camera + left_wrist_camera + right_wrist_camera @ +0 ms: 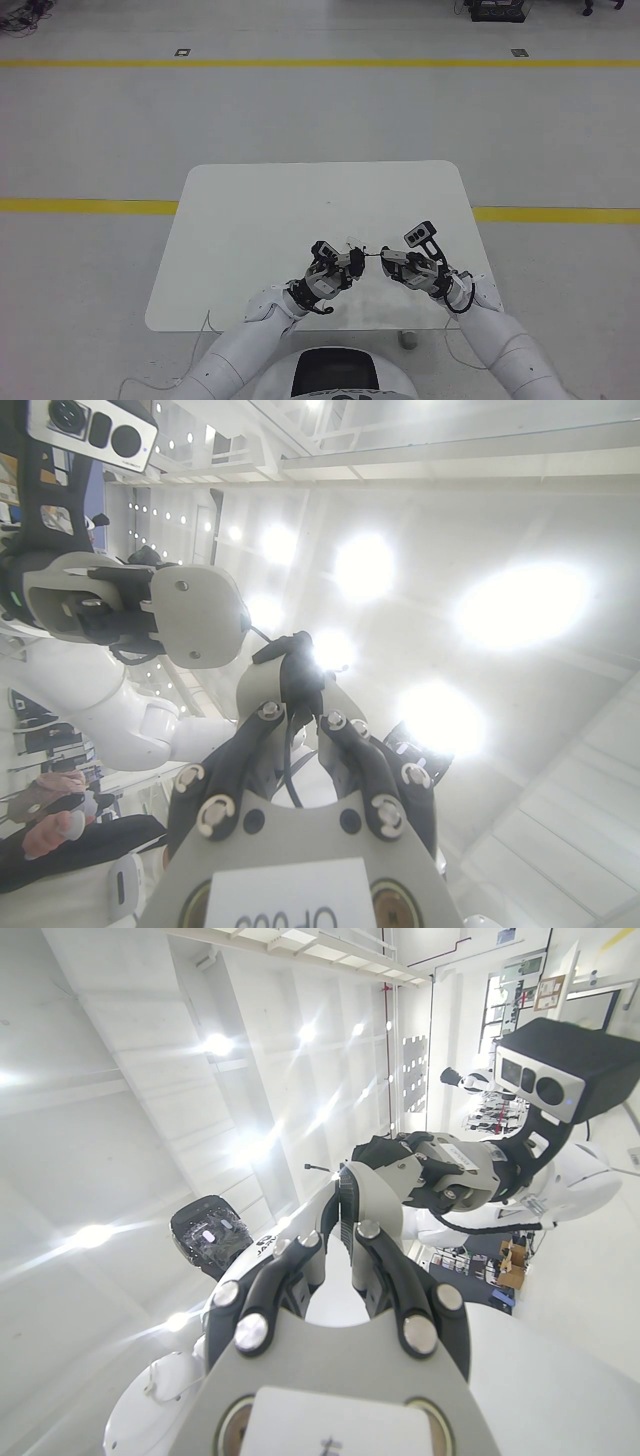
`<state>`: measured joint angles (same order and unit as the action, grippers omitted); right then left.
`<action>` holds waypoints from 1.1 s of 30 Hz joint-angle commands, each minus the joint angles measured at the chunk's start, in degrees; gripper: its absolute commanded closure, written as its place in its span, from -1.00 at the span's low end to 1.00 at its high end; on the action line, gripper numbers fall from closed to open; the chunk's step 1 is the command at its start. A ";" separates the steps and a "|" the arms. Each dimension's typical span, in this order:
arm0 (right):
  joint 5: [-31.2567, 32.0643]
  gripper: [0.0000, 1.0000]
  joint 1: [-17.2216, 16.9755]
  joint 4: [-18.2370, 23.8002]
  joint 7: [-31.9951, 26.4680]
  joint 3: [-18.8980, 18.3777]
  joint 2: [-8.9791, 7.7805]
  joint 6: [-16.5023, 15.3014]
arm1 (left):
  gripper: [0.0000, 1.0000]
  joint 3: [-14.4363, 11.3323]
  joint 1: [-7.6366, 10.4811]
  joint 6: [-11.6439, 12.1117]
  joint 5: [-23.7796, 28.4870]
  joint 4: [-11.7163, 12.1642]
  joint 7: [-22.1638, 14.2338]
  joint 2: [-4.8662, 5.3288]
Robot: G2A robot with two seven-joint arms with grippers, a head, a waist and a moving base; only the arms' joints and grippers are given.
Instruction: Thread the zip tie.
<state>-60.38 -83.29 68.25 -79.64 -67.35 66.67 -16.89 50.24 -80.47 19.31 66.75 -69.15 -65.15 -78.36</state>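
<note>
The zip tie (pixel 368 252) is a thin black strap held in the air between my two grippers, above the near part of the white table (pixel 300 210). My left gripper (pixel 345 262) is shut on one part of it; in the left wrist view the zip tie (pixel 289 760) runs down between the fingers (pixel 260 680). My right gripper (pixel 392 260) faces it, nearly tip to tip, and is shut on the other end. A short black zip tie tip (pixel 316 1167) sticks out past the right gripper (pixel 340 1193). The left gripper (pixel 395 1168) sits just behind that tip.
Both grippers hang over the table, well in from its near edge (pixel 330 325). The tabletop stretches bare toward its far edge (pixel 320 166). Around it is grey floor with yellow lines (pixel 80 206).
</note>
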 commanded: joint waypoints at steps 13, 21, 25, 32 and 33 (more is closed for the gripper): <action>-0.13 1.00 -0.13 -0.25 0.00 -0.49 0.05 -0.02 | 1.00 0.00 0.00 0.00 0.00 0.00 0.00 0.00; -0.16 1.00 -0.20 -0.41 0.00 -0.78 0.04 0.08 | 1.00 0.00 0.00 0.00 0.00 0.00 0.00 0.00; -0.17 1.00 -0.22 -0.48 0.00 -0.89 0.05 0.11 | 1.00 0.00 0.00 0.00 0.00 0.00 0.00 0.00; -0.20 1.00 -0.31 -0.56 0.00 -1.15 0.04 0.05 | 1.00 0.00 0.00 0.00 0.00 0.00 0.00 0.00; -0.20 1.00 -0.33 -0.58 0.00 -1.21 0.03 0.05 | 1.00 0.00 0.00 0.00 0.00 0.00 0.00 0.00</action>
<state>-60.57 -83.60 67.69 -79.64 -68.49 66.71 -16.84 50.24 -80.47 19.31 66.75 -69.15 -65.15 -78.36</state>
